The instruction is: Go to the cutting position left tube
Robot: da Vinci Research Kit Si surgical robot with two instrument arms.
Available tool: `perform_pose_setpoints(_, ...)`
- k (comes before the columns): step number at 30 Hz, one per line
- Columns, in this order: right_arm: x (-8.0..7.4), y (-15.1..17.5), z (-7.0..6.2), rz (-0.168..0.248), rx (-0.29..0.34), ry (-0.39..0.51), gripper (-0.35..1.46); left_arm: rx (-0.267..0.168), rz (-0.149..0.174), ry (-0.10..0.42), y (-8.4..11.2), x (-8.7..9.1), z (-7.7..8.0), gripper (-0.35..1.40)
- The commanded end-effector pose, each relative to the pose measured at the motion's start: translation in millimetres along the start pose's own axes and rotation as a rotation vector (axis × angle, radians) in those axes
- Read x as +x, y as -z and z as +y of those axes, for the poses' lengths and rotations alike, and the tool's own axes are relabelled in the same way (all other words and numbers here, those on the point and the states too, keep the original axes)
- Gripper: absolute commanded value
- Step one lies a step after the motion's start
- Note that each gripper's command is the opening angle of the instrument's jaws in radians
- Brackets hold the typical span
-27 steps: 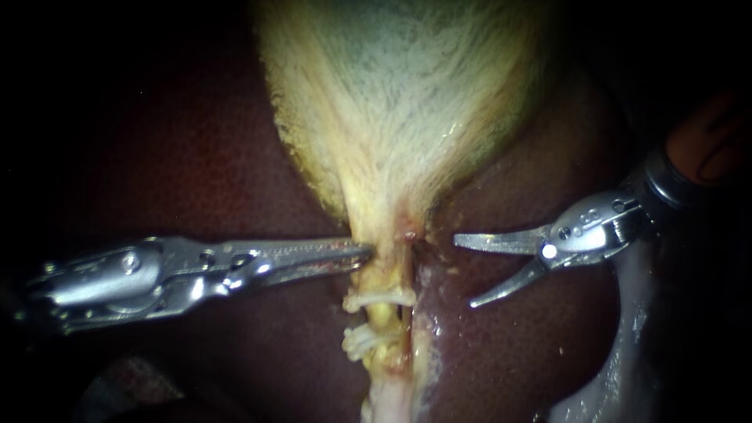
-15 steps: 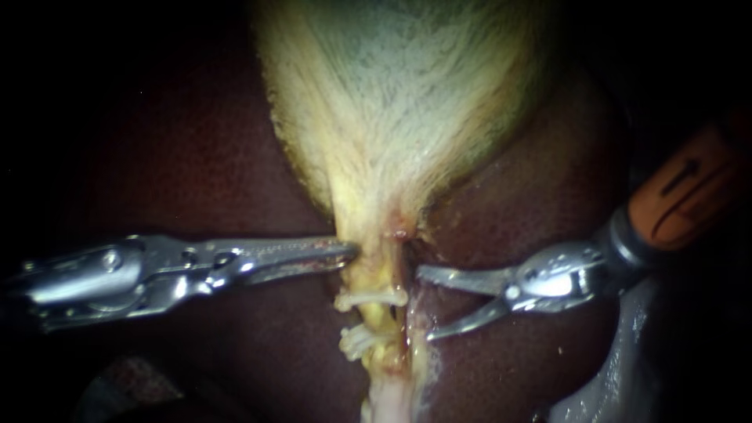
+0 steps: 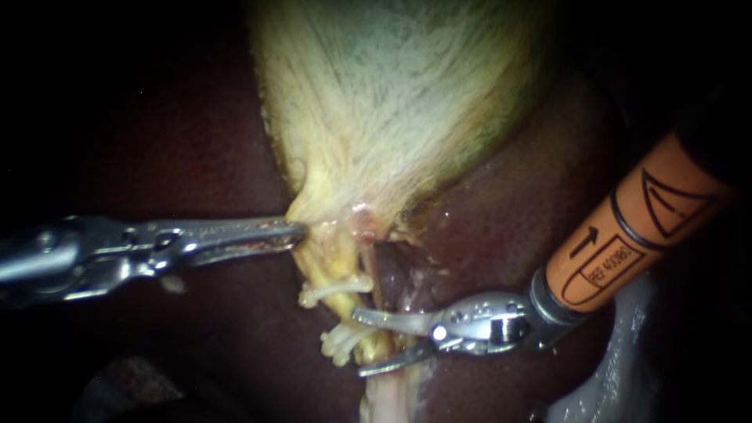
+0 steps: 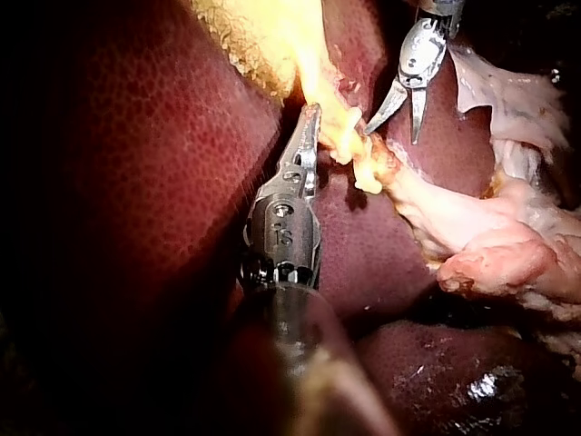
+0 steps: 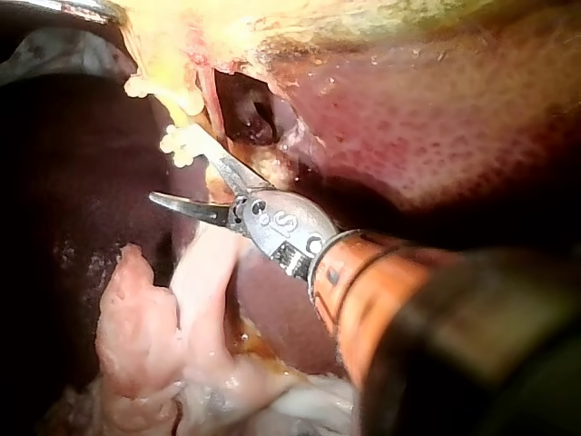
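Right instrument (image 3: 358, 343) had its 2 jaws apart, straddling the clipped tube (image 3: 377, 346) beside the lower clip (image 3: 338, 343) — left instrument (image 3: 296, 230) clamped on the gallbladder (image 3: 392, 102) neck

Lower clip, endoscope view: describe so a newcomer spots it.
Start at the pale gallbladder, follow its yellow tube downward. Two white clips cross it; the lower clip is the one farther from the gallbladder, beside the open tool of the right instrument.
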Motion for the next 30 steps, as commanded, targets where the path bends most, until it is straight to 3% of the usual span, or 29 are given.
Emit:
perform_pose_setpoints(1,0.0,0.1,0.1,-0.007,-0.008,0.0,1.36,-0.002,0.0,0.0,0.0,-0.1,-0.2,-0.35)
perform_pose_setpoints(11,0.3,-0.5,1.3,-0.047,-0.057,-0.007,1.35,-0.014,-0.001,0.0,0.1,-0.2,-1.3,-0.35)
perform_pose_setpoints(20,1.3,-2.0,1.7,-0.045,-0.066,-0.019,1.35,0.002,-0.002,-0.001,0.2,-0.2,-2.5,-0.35)
perform_pose_setpoints(30,1.8,-2.9,0.8,-0.029,0.052,0.002,1.31,0.01,-0.002,-0.003,0.0,0.0,-2.9,-0.35)
